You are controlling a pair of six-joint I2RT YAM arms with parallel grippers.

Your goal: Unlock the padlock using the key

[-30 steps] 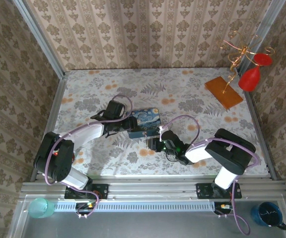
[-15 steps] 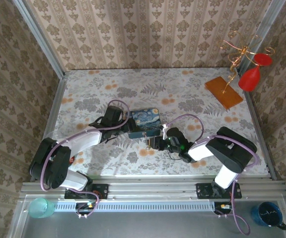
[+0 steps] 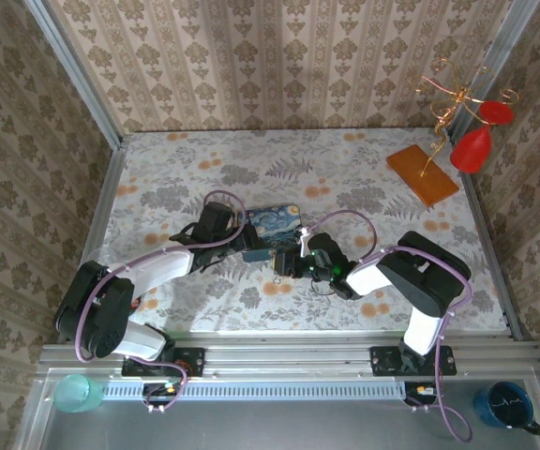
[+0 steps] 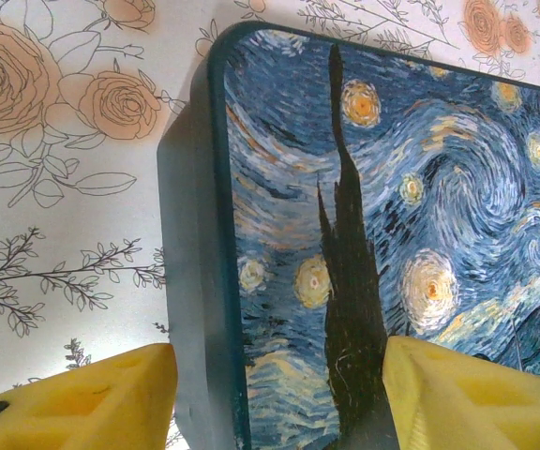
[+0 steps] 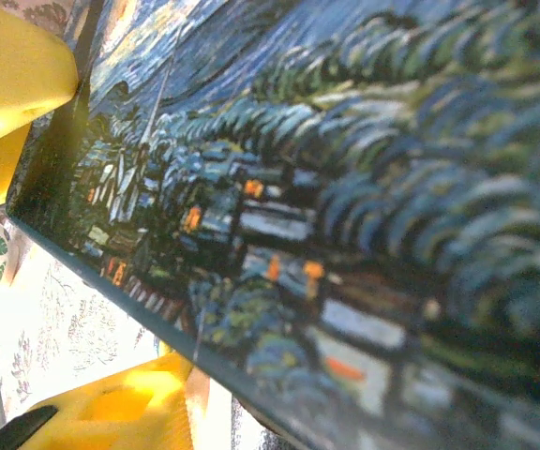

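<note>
Two tools meet at the starry-painting box [image 3: 275, 223]: your left tool [image 4: 275, 386] open astride its left end, your right tool [image 3: 288, 261], grip indeterminate, likely nearer the padlock.

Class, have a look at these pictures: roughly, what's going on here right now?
Both arms reach to the blue starry box in the middle of the table. The left gripper stands open at the box's left end, one finger beside the side wall, the other by the lid. The right gripper has the box's near edge between its fingers; whether it grips cannot be told. The padlock is too small to make out.
</note>
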